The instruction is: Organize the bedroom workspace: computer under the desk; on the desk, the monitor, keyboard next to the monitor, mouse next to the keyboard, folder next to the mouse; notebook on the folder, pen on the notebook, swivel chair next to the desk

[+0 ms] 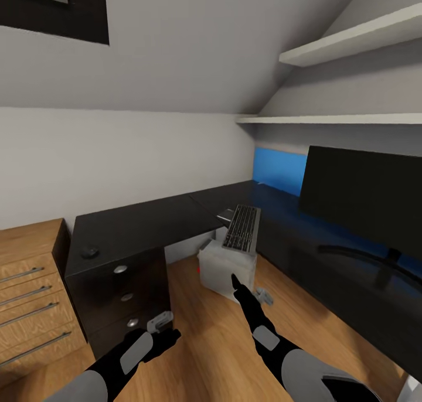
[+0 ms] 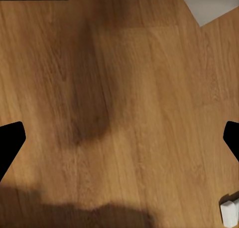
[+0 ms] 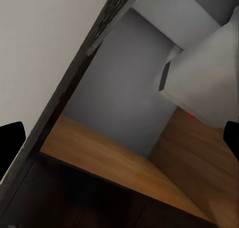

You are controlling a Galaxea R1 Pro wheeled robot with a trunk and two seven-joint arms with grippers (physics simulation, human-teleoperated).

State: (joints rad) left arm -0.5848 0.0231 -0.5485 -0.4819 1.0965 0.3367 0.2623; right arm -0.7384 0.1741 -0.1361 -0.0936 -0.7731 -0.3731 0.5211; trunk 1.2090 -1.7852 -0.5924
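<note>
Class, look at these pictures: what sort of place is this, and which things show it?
Probably an attic room used as a home office: sloping white walls, a black L-shaped desk with a monitor and keyboard, and a wood plank floor.

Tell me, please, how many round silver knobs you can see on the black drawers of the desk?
3, in a column on the desk's drawer front: top knob, middle knob, bottom knob. The left arm may hide a lower one.

Attic bedroom, home-office corner: sloping white walls (image 1: 193, 50), dark-framed skylight (image 1: 55, 9), wood plank floor (image 1: 217, 343), black L-shaped bench (image 1: 152, 223) with monitor (image 1: 360, 197), keyboard (image 1: 242, 228), wall shelves (image 1: 346, 38), wooden drawer chest (image 1: 29, 296).
</note>
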